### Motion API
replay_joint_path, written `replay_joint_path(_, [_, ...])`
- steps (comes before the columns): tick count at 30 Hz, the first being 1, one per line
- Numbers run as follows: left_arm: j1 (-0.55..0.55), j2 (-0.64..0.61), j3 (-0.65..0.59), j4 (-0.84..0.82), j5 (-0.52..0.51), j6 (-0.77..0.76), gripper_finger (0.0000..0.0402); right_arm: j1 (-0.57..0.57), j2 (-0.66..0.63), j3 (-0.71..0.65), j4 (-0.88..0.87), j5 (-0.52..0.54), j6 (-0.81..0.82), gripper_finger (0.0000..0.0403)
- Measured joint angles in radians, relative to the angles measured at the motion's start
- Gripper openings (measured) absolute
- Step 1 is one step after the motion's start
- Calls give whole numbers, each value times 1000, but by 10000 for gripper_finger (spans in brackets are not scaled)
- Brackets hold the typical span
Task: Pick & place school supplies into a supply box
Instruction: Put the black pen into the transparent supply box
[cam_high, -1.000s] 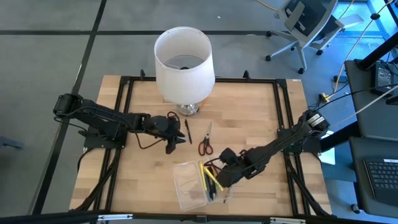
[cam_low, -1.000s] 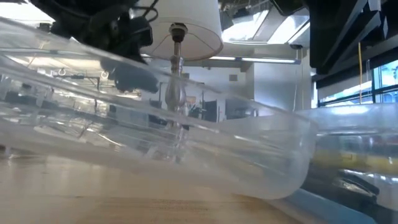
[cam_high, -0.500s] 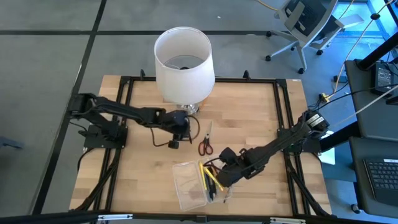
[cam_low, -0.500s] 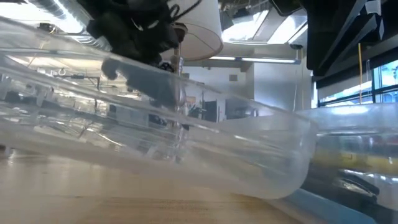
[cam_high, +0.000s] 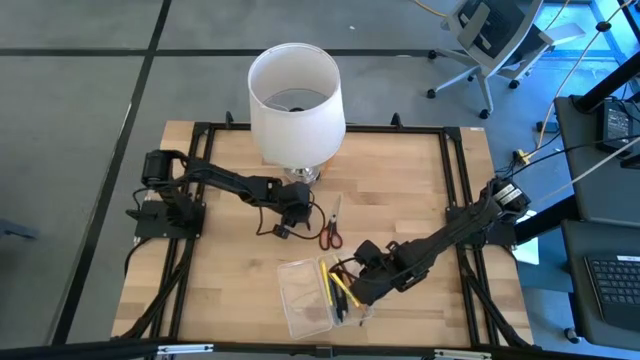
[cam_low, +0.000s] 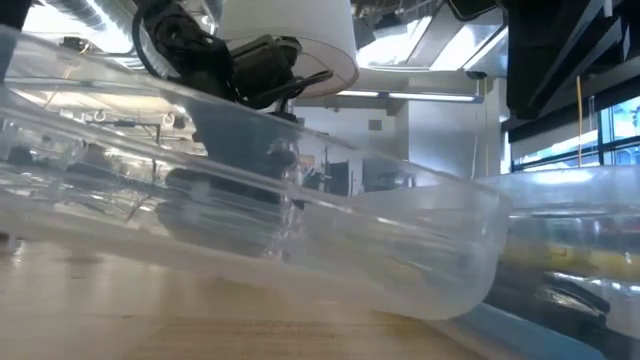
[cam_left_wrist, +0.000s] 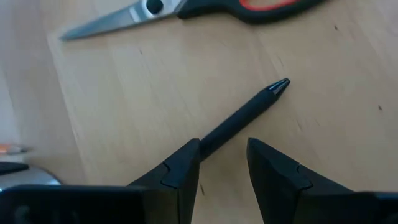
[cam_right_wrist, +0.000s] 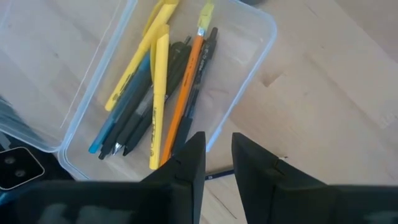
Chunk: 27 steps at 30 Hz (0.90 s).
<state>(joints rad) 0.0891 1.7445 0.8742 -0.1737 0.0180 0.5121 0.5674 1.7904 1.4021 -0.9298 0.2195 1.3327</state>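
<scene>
A black pen (cam_left_wrist: 249, 112) lies flat on the wood, and my left gripper (cam_left_wrist: 222, 158) stands open over its back end with one finger above it. In the high view this gripper (cam_high: 300, 211) is just in front of the lamp base and covers the pen. The red-handled scissors (cam_high: 330, 235) lie right beside it, blades toward the far edge. The clear supply box (cam_high: 305, 300) sits near the front edge with several pens and pencils (cam_right_wrist: 158, 93) inside. My right gripper (cam_right_wrist: 217, 152) hovers at the box's right side, open by a narrow gap, holding nothing.
The tall white lamp (cam_high: 295, 100) stands at the table's far middle, its metal base (cam_high: 301, 176) close behind my left gripper. A thin dark pencil (cam_right_wrist: 214, 176) lies on the wood under my right gripper, outside the box. In the low view the box's clear wall (cam_low: 400, 260) fills most of the picture.
My left arm has reached toward the table's right, from left of the black pen to over it, and now has one finger above the pen beside the scissors. The pen, the scissors and the box have stayed where they were.
</scene>
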Motion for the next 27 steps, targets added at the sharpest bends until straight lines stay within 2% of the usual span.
replay_joint_path(4, [0,0,-2,27,0,8,127,0,0,0,-5,0,-1,83])
replay_joint_path(10, [0,17,-2,39,3,105,127,0,0,0,-22,0,-1,83])
replay_joint_path(16, [0,43,0,39,11,119,127,0,0,0,-25,0,-2,83])
replay_joint_path(20, [0,44,0,13,18,81,118,0,0,0,-25,0,-2,83])
replay_joint_path(27, [-1,44,3,-56,62,-104,68,-1,0,0,-25,0,-3,83])
